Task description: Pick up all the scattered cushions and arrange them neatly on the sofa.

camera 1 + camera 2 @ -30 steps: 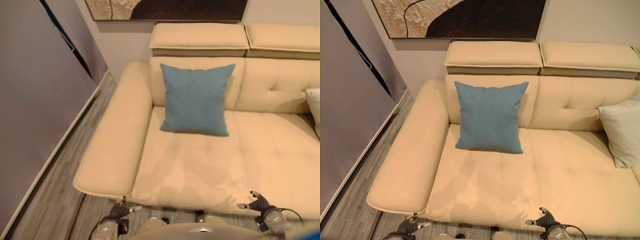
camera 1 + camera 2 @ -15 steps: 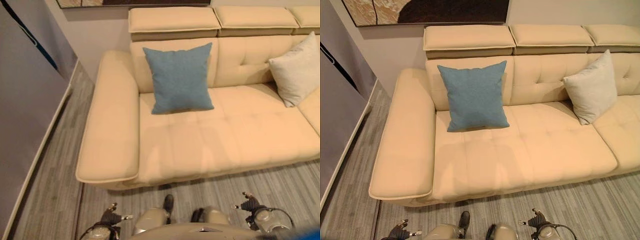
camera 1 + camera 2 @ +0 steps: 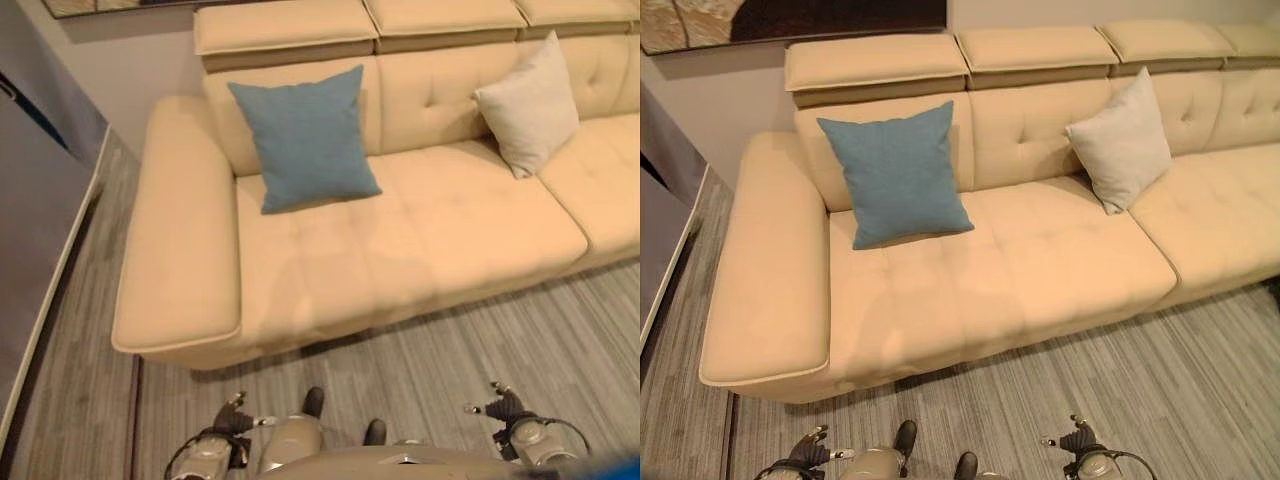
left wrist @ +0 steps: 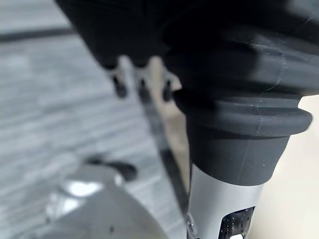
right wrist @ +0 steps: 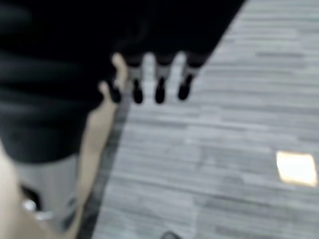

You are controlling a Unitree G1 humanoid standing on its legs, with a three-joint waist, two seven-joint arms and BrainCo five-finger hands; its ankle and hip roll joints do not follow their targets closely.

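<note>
A blue cushion (image 3: 305, 135) leans upright against the backrest of the beige sofa (image 3: 430, 230), close to its left armrest. Farther right, a pale grey cushion (image 3: 527, 105) leans tilted against the backrest. Both hands hang low over the floor in front of the sofa, well short of the cushions. My left hand (image 3: 232, 420) is open and holds nothing; its fingertips (image 4: 142, 90) hang loose above the floorboards. My right hand (image 3: 505, 408) is likewise open and empty, with its fingertips (image 5: 159, 94) over the floor.
Grey plank floor (image 3: 450, 340) lies between me and the sofa. A grey wall panel (image 3: 30, 200) stands along the left. The wide armrest (image 3: 175, 250) juts toward me. A dark painting (image 3: 790, 15) hangs above the headrests. A bright patch (image 5: 296, 168) marks the floor.
The camera has drawn back and turned right, so the sofa looks farther off and more floor shows. The pale grey cushion has come fully into sight. Both hands stay low and empty.
</note>
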